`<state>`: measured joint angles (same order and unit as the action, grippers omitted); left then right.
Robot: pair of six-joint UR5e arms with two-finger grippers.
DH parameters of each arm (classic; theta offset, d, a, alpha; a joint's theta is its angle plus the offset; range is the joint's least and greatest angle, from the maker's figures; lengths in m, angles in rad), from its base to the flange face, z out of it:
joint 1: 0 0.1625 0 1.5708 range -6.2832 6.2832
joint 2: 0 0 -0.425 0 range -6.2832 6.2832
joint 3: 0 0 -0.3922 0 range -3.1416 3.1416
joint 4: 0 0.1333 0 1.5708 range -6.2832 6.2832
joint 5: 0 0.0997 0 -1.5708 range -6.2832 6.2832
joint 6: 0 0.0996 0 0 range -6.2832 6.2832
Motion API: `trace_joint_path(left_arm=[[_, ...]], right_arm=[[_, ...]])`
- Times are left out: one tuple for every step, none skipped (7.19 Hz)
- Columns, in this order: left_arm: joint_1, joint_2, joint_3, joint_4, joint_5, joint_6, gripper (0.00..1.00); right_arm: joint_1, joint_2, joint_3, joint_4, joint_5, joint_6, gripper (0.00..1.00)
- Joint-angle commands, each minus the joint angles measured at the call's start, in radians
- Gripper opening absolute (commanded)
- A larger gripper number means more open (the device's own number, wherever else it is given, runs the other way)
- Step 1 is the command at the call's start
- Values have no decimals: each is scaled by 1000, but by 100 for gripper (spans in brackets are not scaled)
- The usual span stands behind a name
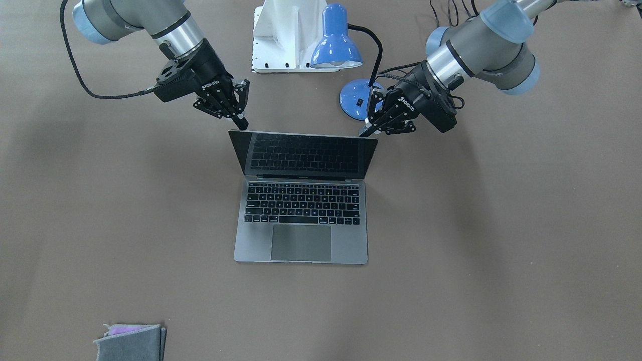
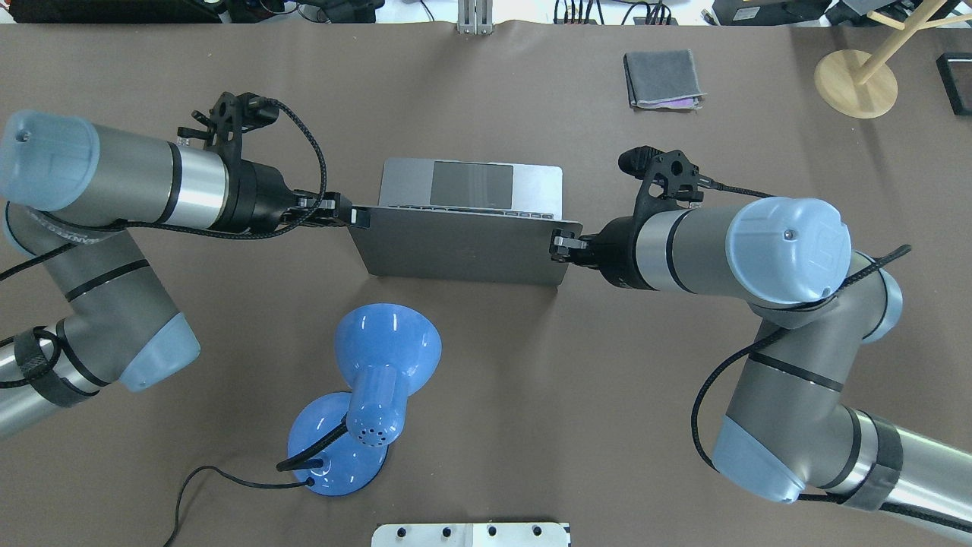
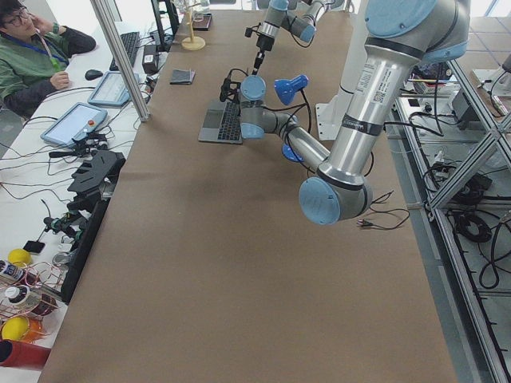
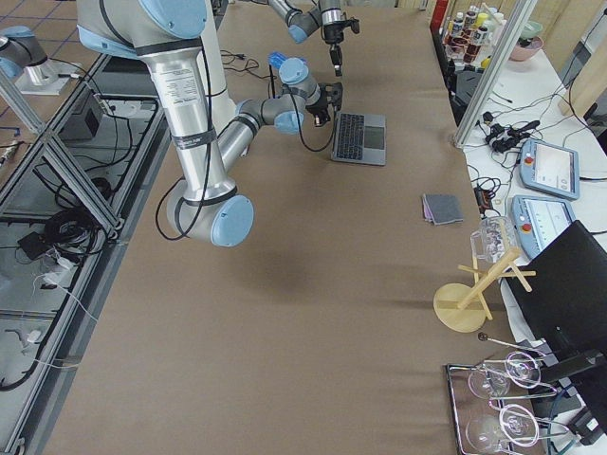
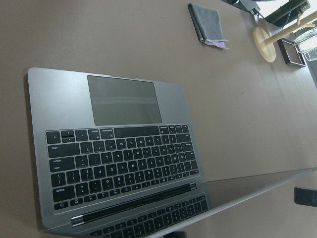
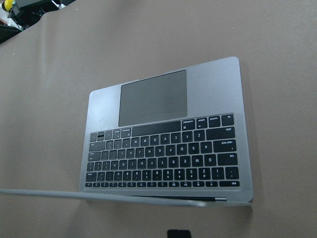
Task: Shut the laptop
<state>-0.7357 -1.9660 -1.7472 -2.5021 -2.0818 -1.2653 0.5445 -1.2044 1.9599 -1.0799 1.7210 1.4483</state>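
Observation:
The space-grey laptop point(image 1: 301, 240) sits mid-table, its lid point(image 2: 463, 251) standing open behind the black keys. My left gripper point(image 1: 365, 132) is shut, its tip against the lid's top corner on my left point(image 2: 358, 218). My right gripper point(image 1: 242, 122) is shut, its tip at the opposite top corner point(image 2: 560, 243). Neither holds anything. The left wrist view shows the keyboard and trackpad point(image 5: 124, 101) with the screen edge below. The right wrist view shows the keyboard point(image 6: 163, 163) beyond the lid's thin edge.
A blue desk lamp point(image 2: 380, 365) stands behind the laptop near my left arm. A folded grey cloth point(image 2: 662, 78) and a wooden stand point(image 2: 854, 83) lie at the far right. The white robot base point(image 1: 286, 35) is behind the lamp.

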Motion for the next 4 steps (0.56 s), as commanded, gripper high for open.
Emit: trace_joint_path(left_arm=[[-5, -13, 5, 45, 25, 1, 0], [-7, -30, 24, 46, 26, 1, 0], [-7, -40, 49, 46, 45, 1, 0], [-7, -53, 69, 48, 57, 1, 0]], right_arm=[[26, 31, -51, -5, 8, 0, 0], [49, 43, -70, -5, 12, -3, 0], [75, 69, -110, -5, 38, -3, 0], [86, 78, -136, -5, 42, -8, 0]])
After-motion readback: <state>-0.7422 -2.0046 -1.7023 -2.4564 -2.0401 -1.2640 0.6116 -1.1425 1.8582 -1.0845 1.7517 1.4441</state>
